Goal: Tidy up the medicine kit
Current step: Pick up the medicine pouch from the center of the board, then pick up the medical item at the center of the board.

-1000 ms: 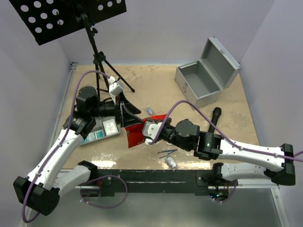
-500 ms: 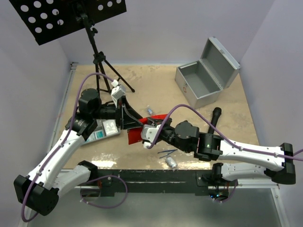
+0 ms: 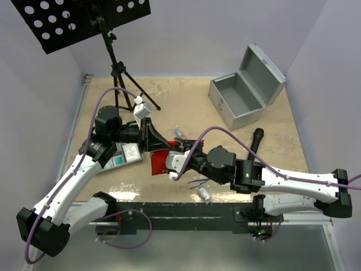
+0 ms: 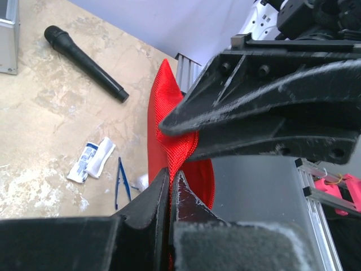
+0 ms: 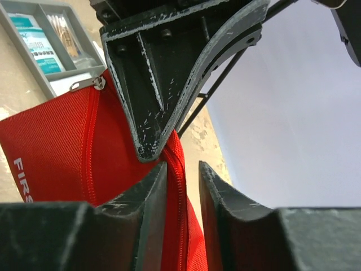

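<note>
The red first-aid pouch (image 3: 157,162) hangs between the two arms near the table's front left. My left gripper (image 3: 159,145) is shut on its upper edge; in the left wrist view the red fabric (image 4: 163,113) is pinched between the tips (image 4: 169,172). My right gripper (image 3: 174,161) stands open around the same zipper edge (image 5: 179,186): the fabric lies against one finger, with a gap to the other (image 5: 183,166). The silver metal case (image 3: 237,101) stands open at the back right. The grey divided tray (image 3: 121,155) lies under the left arm.
A black tripod stand (image 3: 120,73) rises at the back left. A black cylinder (image 3: 255,141) lies right of centre. Blue tweezers (image 3: 198,182), a small silver item (image 3: 203,193) and small packets (image 4: 93,160) lie near the front edge.
My left gripper has closed on the pouch's edge. The right gripper's jaws have parted and let go of it. The pouch has shifted slightly left.
</note>
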Tool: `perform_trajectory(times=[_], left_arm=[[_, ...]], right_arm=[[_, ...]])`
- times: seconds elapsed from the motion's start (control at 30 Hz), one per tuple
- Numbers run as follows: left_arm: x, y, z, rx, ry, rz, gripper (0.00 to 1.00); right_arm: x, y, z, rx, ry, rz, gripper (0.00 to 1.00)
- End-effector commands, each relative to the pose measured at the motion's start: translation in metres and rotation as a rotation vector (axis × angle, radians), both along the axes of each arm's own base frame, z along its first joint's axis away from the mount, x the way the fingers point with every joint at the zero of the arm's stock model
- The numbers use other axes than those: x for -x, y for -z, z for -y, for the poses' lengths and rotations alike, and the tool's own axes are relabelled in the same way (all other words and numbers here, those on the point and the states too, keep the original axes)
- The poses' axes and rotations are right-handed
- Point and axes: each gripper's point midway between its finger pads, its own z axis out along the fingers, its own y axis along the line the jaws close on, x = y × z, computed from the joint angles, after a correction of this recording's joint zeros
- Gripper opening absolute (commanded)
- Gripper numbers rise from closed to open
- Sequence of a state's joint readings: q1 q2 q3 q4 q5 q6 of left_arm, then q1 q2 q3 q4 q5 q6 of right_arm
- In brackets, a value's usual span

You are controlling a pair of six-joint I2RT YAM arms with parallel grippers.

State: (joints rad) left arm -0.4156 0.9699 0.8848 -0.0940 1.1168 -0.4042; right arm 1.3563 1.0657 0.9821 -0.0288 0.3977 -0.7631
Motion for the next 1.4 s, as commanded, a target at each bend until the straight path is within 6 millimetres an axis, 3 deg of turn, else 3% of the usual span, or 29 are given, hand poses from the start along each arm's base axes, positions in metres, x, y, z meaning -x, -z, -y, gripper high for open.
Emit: perform_trajectory(times=[0.0,0.13,0.4,0.53,0.63,0.8,0.97,1.2,1.37], left_arm=[[-0.008,0.001,0.000,-0.018,-0.043,0.044,0.00],[-0.023,0.006,-0.003,-0.065,-0.133,0.047,0.00],[-0.065,0.008,-0.023,-0.134,-0.423,0.108,0.00],[-0.086,0.015,-0.042,-0.189,-0.589,0.144,0.00],[-0.093,0.016,-0.055,-0.191,-0.685,0.195,0.00],[-0.098,0.015,-0.080,-0.163,-0.837,0.274,0.00],[-0.099,0.014,-0.103,-0.137,-0.970,0.321,0.00],[-0.093,0.009,-0.114,-0.052,-1.031,0.366,0.00],[-0.099,0.021,-0.121,-0.111,-1.067,0.376,0.00]], right_arm=[[0.003,-0.039,-0.002,-0.151,-0.002,-0.003,0.40],[0.004,-0.043,0.004,-0.183,0.005,-0.019,0.50],[0.005,-0.074,0.023,-0.421,0.049,-0.121,0.55],[-0.002,-0.064,0.024,-0.542,0.139,-0.252,0.60],[-0.017,-0.056,0.029,-0.704,0.266,-0.392,0.73],[-0.046,-0.032,0.025,-0.845,0.375,-0.599,0.76],[-0.087,0.007,0.026,-0.894,0.454,-0.807,0.75],[-0.106,0.083,0.001,-0.736,0.521,-0.912,0.71],[-0.124,0.123,-0.004,-0.694,0.588,-0.925,0.68]])
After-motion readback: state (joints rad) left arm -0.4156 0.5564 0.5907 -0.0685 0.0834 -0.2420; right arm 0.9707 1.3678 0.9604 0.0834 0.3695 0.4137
